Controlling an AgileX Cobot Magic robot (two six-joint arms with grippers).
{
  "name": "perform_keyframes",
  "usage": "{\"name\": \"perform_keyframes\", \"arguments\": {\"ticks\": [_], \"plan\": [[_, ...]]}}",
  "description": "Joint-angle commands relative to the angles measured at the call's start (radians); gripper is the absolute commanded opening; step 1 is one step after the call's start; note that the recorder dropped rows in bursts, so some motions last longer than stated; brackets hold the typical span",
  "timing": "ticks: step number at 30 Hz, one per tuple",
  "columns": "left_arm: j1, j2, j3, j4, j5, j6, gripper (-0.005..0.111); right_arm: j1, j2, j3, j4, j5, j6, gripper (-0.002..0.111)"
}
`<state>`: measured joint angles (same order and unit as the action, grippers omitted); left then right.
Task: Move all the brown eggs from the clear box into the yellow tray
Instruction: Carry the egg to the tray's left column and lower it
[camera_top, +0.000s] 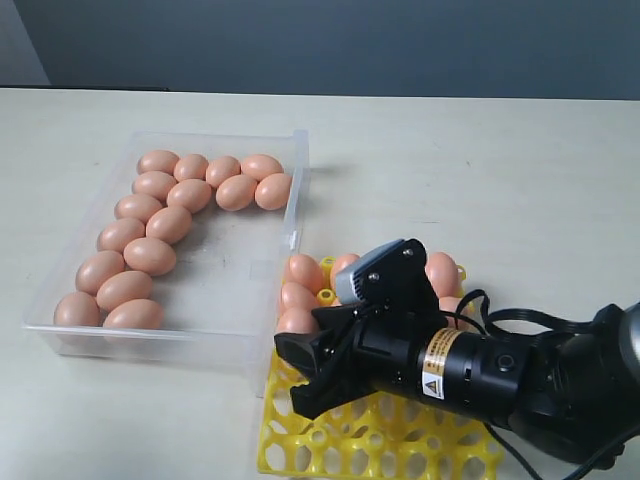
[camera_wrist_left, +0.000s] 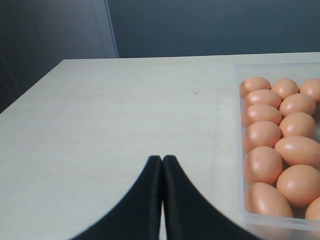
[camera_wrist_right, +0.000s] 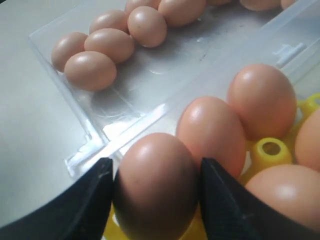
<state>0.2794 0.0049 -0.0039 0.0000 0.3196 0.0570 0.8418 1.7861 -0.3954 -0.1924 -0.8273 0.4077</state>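
Observation:
Several brown eggs (camera_top: 160, 225) lie in an L along the far and left sides of the clear box (camera_top: 298, 190). Just right of the box's near corner sits the yellow tray (camera_top: 360, 445), with several eggs (camera_top: 303, 272) in its far cups. My right gripper (camera_top: 300, 375) hovers over the tray's left side. The right wrist view shows it (camera_wrist_right: 156, 170) shut on a brown egg (camera_wrist_right: 156, 190), held upright next to two seated eggs (camera_wrist_right: 212, 130). My left gripper (camera_wrist_left: 162, 159) is shut and empty above bare table beside the box (camera_wrist_left: 239, 150); the exterior view does not show it.
The right arm's black body (camera_top: 500, 375) and its cable cover the tray's right part. The box's near right part (camera_top: 245, 270) holds no eggs. Pale table (camera_top: 480, 170) stretches behind and to the right. A dark wall stands at the back.

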Motion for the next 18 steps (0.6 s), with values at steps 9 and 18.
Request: {"name": "perform_keyframes", "arguments": {"ticks": [9,18], "plan": [[-0.005,-0.005,0.004,0.000,-0.011,0.000,0.000,-0.003,0.022,0.000,-0.094,-0.067,0.081,0.011],[-0.005,-0.005,0.004,0.000,-0.011,0.000,0.000,-0.003,-0.002,0.000,-0.128,-0.045,0.127,0.047]]}}
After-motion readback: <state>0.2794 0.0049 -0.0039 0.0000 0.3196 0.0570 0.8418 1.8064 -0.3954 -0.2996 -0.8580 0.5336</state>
